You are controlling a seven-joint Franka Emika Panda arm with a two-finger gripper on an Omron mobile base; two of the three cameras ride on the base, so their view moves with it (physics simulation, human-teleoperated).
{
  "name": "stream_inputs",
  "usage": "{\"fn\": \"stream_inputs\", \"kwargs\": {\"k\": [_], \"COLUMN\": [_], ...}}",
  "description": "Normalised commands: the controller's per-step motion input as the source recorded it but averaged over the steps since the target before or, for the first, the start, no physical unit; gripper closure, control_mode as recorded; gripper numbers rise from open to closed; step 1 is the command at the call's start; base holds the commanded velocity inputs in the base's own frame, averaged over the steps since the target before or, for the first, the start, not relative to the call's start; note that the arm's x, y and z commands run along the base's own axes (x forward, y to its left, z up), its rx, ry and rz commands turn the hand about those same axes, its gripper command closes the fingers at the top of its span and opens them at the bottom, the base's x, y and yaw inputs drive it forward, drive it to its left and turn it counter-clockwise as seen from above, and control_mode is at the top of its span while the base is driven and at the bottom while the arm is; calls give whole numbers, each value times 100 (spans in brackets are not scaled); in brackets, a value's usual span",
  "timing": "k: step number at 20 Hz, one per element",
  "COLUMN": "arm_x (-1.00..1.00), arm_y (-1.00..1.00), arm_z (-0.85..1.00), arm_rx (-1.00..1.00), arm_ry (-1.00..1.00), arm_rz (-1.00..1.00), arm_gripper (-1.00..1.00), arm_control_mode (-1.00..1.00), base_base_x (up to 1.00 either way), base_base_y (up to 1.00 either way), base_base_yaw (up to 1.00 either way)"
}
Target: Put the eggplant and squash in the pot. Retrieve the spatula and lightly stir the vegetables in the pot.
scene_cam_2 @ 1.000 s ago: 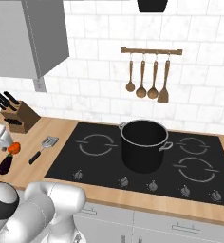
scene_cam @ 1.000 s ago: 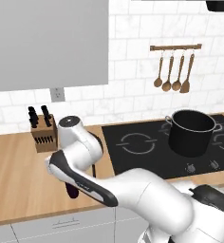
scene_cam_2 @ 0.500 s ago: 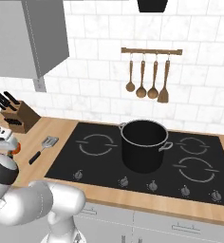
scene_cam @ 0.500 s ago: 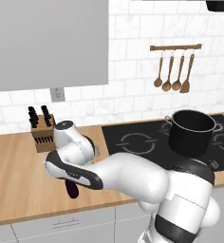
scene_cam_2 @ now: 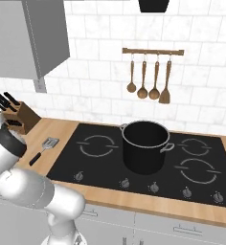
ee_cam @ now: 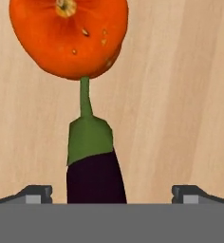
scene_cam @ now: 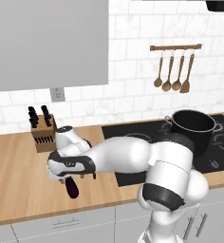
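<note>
A: How far along is it?

B: Barely begun, by my reading. The pot (scene_cam_2: pixel 144 146) stands on the hob (scene_cam_2: pixel 191 165) and I see nothing in it from the right base view, though its floor is dark and partly hidden.

A: And the vegetables?

B: Both on the table (scene_cam: pixel 19 190). In the hand view the eggplant (ee_cam: pixel 94 168) lies between the two fingers (ee_cam: pixel 35 193), its green stem reaching up to the squash (ee_cam: pixel 69 35), just touching it or very nearly.

A: Is the gripper (ee_cam: pixel 111 194) holding anything?

B: No. The fingers stand wide apart, one on each side of the eggplant, with clear table showing between them and it. In the left base view the eggplant shows just below the hand.

A: The spatula?

B: Untouched, lying on the table (scene_cam_2: pixel 44 149) just left of the hob.

A: So what remains?

B: Everything, I'd say: grasp the eggplant, carry it to the pot, then the squash, fetch the spatula, stir.
</note>
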Motion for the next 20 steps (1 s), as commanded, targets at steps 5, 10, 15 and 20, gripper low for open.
{"fn": "stream_inputs", "kwargs": {"k": [5,10,15,20], "arm_x": [10,0,-10,-48], "arm_y": [12,13,-8,-36], "arm_z": [-35,-31,5,60], "arm_rx": [-3,-4,-1,0], "arm_ry": [6,4,-2,-18], "arm_rz": [0,-1,-6,-3], "arm_gripper": [-100,100,100,100], "arm_control_mode": [-100,-100,-100,-100], "base_base_x": [0,0,0,0], "base_base_y": [0,0,0,0], "base_base_yaw": [0,0,0,0]}}
